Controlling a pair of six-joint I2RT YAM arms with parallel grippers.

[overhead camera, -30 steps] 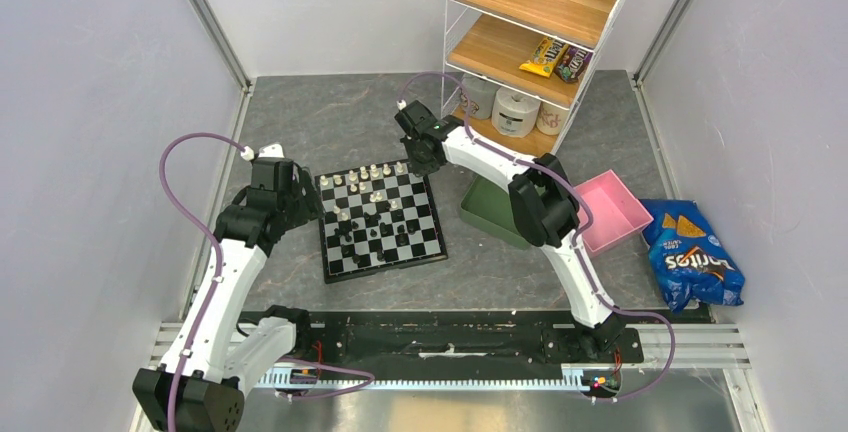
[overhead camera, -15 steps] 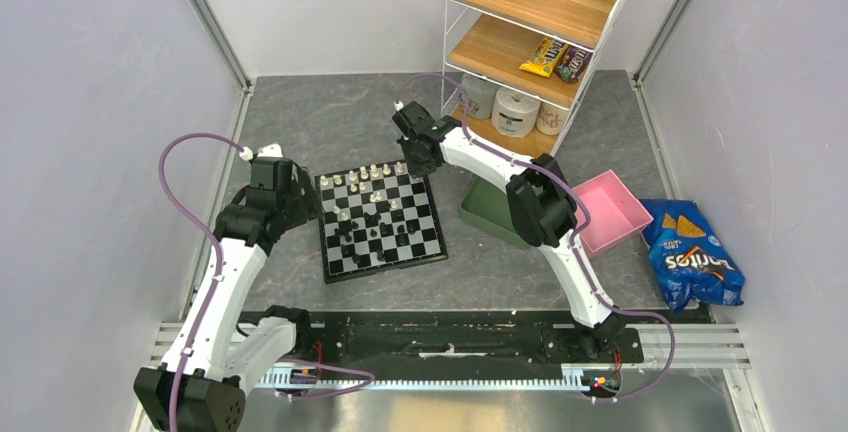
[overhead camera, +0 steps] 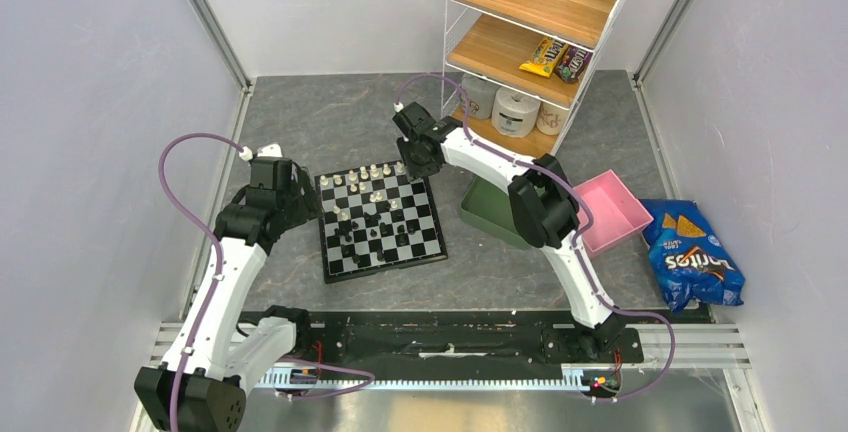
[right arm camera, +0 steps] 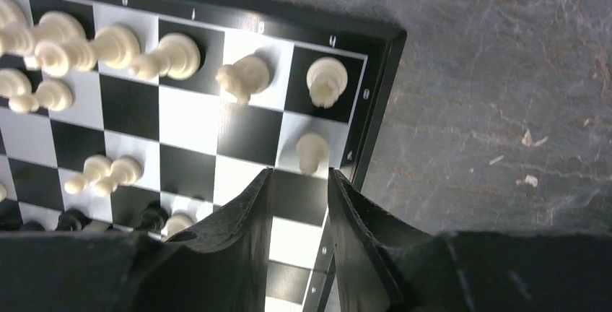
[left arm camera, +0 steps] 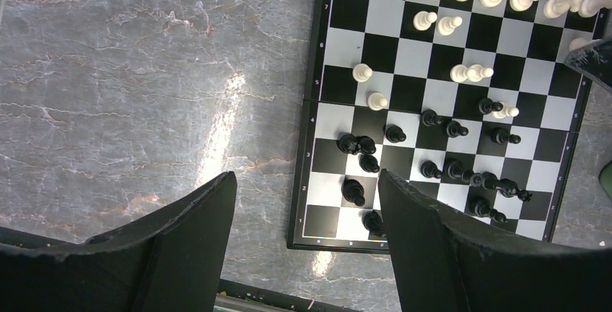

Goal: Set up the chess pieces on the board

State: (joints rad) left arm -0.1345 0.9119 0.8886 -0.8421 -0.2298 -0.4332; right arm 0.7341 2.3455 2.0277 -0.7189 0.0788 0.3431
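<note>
Board point(overhead camera: 350, 260) lies flat on the grey surface point(overhead camera: 330, 122), mid-scene btwn the two arms, turned a bit off square. Cream pieces point(overhead camera: 372, 170) line its far edge row, w/ a few more loose a row or so nearer. Black pieces point(overhead camera: 385, 232) sit bunched in the near half, not in rows.

R gripper point(overhead camera: 413, 155) is over the board's far right corner, pointing down. In the R wrist view its jaws stand part-way apart w/ nothing pinched, and board squares show through the gap. A cream pawn point(right arm camera: 312, 152) stands upright just past the fingertips point(right arm camera: 252, 196), on the right-edge file, second row from the far edge. It is narrower than the gap and not squeezed. The corner square beyond it holds another cream piece point(right arm camera: 326, 81), and the rest of that row runs off to the left.

L gripper point(overhead camera: 303, 200) hangs at the board's left edge. In the L wrist view its fingers point(left arm camera: 195, 232) are spread wide and empty. Bare surface and the board's near left corner show btwn them. That view also shows stray cream pieces mid-board, close to the black ones.

Just right of the board is a green tray point(overhead camera: 482, 210), partly under the R arm. A pink tray point(overhead camera: 612, 210) is further right, then a blue chip bag point(overhead camera: 695, 262). At the back stands a wire rack point(overhead camera: 530, 2) w/ wooden shelves, holding candy packs point(overhead camera: 558, 57) and, lower down, white rolls point(overhead camera: 517, 112).
</note>
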